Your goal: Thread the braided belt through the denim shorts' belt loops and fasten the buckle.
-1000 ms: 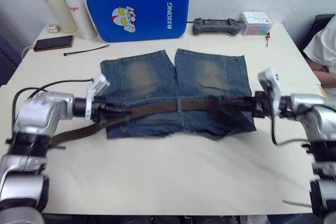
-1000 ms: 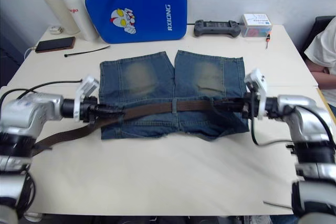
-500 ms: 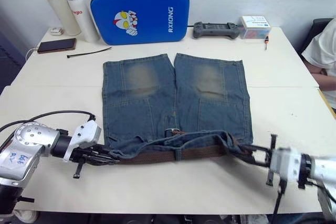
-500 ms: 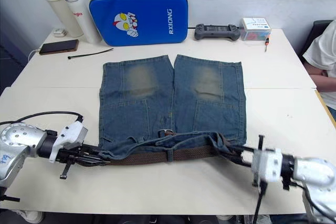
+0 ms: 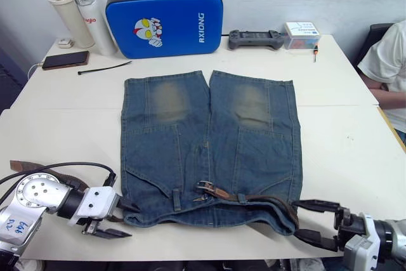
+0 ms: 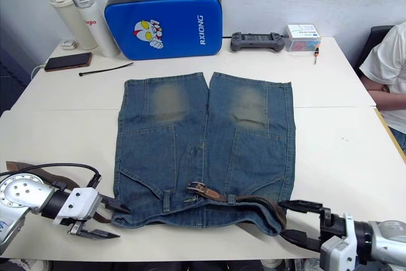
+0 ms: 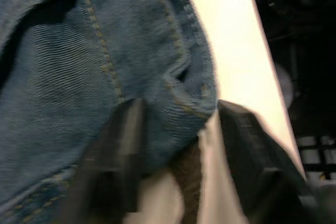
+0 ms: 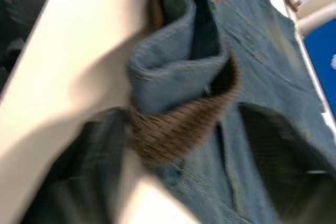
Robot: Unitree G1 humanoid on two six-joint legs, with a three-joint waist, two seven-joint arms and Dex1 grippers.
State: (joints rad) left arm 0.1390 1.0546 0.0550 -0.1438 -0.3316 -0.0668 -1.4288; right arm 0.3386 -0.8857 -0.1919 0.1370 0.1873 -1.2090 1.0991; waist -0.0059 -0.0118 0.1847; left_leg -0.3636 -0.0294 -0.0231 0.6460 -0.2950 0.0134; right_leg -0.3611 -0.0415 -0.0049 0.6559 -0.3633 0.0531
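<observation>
The faded blue denim shorts (image 5: 209,144) lie flat mid-table, the dark-brown braided belt (image 5: 266,199) along their near waistband. Both the left gripper (image 5: 113,219) and right gripper (image 5: 315,223) are released at the shorts' near corners.

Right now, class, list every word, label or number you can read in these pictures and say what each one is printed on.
"RXIONG": white letters running vertically on the blue case.
Red lettering on the white bottle: too small to read fully.
Small box at the table's far edge: print too small to read.
Handwritten marks on the left arm's grey housing: not legible.
Denim shorts, braided belt and buckle: no text visible.
</observation>
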